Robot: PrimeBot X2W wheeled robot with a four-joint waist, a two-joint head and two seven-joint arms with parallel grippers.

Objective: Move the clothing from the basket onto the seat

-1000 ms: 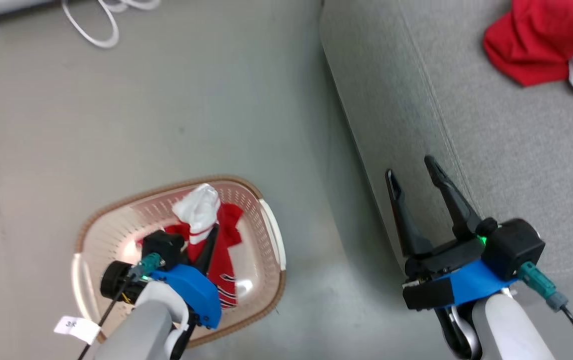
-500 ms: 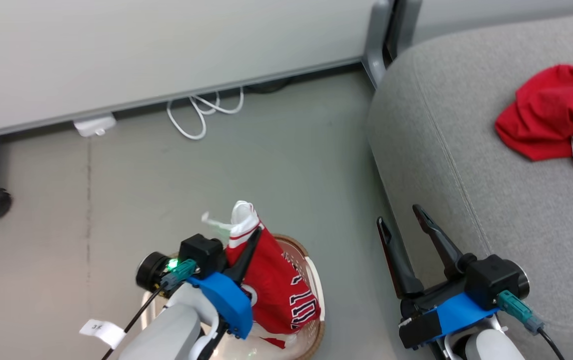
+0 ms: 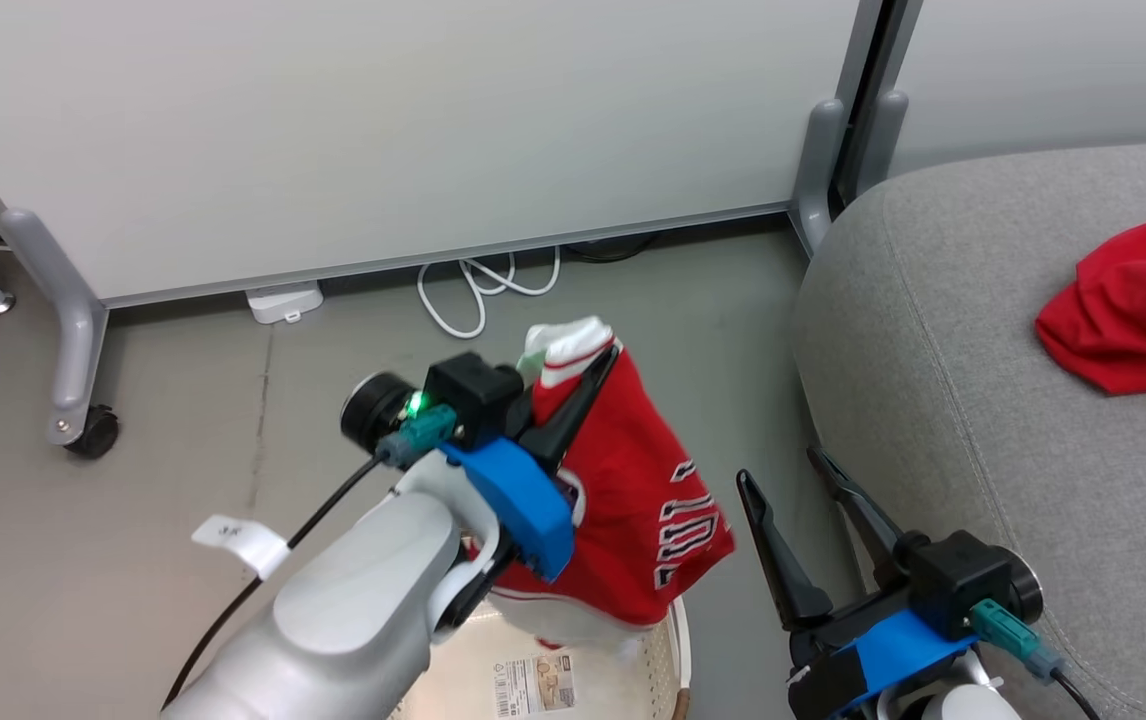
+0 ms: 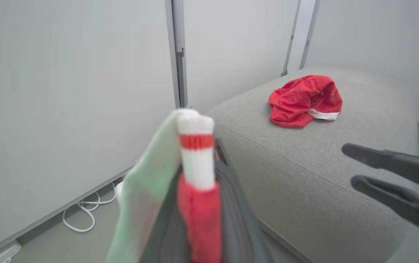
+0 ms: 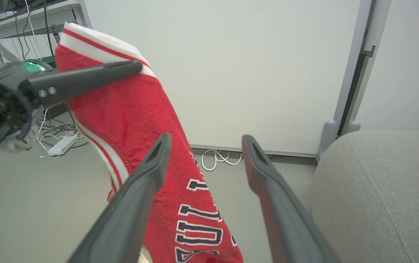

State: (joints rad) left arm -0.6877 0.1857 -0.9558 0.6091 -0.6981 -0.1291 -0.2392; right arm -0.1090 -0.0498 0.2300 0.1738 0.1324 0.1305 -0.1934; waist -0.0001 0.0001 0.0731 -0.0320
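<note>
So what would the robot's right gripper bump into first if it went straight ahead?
Probably the white panel, low down near the white cable; depth is unclear. The red jersey hangs just beside the line of the right gripper.

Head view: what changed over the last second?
The left gripper, shut on the jersey throughout, lifted it up from the basket; the view also tilted up. Unchanged: the right gripper open and empty, the red garment lying on the seat.

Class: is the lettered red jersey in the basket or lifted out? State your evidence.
Lifted: the jersey hangs from the left gripper by its white-striped edge, above the basket; whether its hem clears the rim, cannot tell.
</note>
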